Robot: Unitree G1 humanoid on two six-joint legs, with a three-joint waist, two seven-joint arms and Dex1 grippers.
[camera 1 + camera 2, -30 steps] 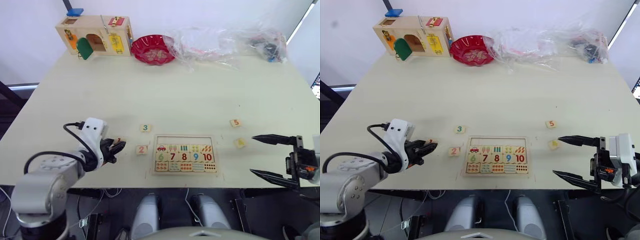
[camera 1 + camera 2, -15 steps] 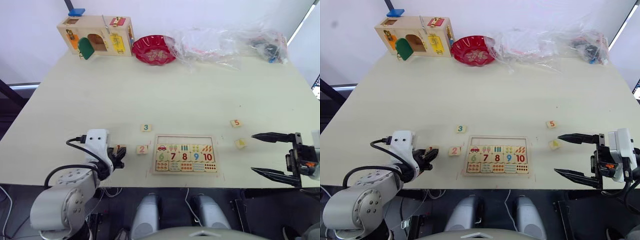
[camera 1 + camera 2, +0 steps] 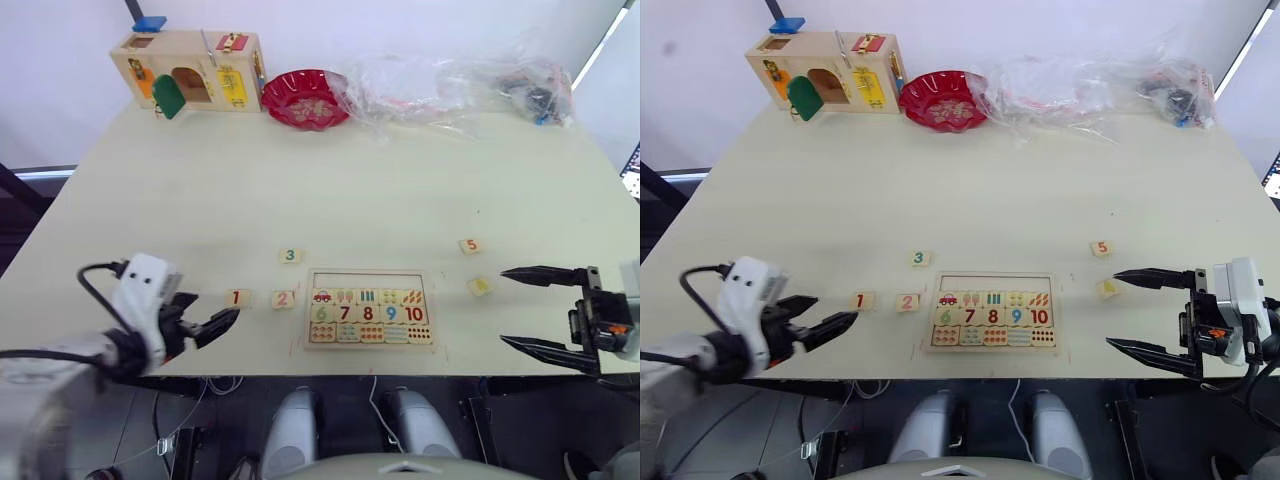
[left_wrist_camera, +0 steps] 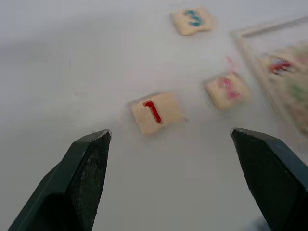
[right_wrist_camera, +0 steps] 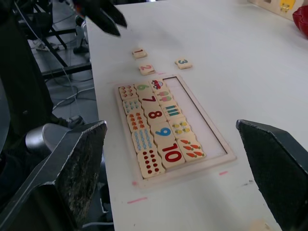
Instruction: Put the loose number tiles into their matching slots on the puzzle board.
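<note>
- I count five loose tiles on the table: the 1 (image 3: 236,297), the 2 (image 3: 284,298), the 3 (image 3: 290,256), the 5 (image 3: 469,245), and a yellow one (image 3: 479,287) whose number I can't read.
- One board (image 3: 369,307), with three filled rows of five squares each, so fifteen.
- One empty strip (image 3: 368,281) along its top.
- One wooden box (image 3: 190,70).
- One red bowl (image 3: 305,98).
- Two grippers, left (image 3: 213,327) and right (image 3: 528,311).
</note>
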